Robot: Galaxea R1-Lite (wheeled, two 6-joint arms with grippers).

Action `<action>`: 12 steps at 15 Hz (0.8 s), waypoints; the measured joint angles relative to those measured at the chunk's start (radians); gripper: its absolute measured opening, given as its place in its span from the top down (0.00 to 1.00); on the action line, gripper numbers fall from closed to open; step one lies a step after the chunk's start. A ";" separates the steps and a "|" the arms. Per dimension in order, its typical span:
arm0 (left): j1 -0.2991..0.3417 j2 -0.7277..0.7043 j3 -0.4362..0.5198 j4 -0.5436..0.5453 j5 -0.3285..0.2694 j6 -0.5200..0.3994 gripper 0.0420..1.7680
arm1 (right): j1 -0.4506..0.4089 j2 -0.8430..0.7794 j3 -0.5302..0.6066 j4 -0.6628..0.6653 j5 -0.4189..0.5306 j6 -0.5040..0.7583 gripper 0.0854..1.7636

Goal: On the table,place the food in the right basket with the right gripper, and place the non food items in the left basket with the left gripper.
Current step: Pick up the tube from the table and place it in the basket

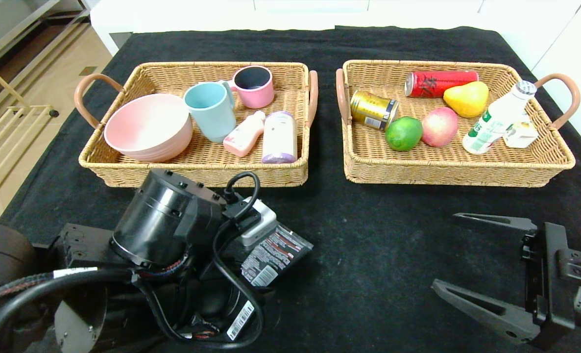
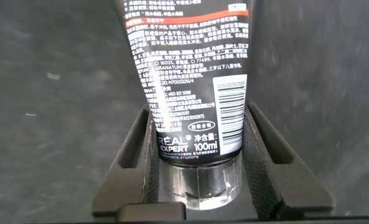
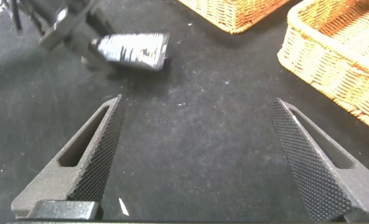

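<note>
Tube (image 2: 190, 81), cap toward left claw (image 2: 196, 162)

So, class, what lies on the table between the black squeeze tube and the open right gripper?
In the head view, only bare black cloth of the table separates the black squeeze tube from the right gripper.

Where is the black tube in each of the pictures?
Head view: the black squeeze tube is held above the black table in front of the left basket, sticking out from under the left arm.
Left wrist view: the tube fills the middle, its cap end between the left gripper's fingers.
Right wrist view: it is far off, beyond the open, empty right gripper.
Shared landmark: the table's black cloth.
</note>
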 joint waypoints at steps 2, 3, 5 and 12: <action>0.035 -0.019 -0.029 0.000 -0.008 -0.017 0.54 | 0.000 -0.002 0.000 0.001 0.000 0.000 0.03; 0.053 -0.028 -0.045 0.001 -0.020 -0.025 0.54 | 0.000 -0.002 0.000 0.001 0.000 0.000 0.03; 0.085 -0.043 -0.081 0.001 -0.034 -0.058 0.54 | 0.000 -0.002 -0.001 0.003 -0.001 0.000 0.03; 0.172 -0.040 -0.243 -0.014 -0.028 -0.097 0.54 | 0.000 0.001 0.002 0.003 -0.001 -0.003 0.03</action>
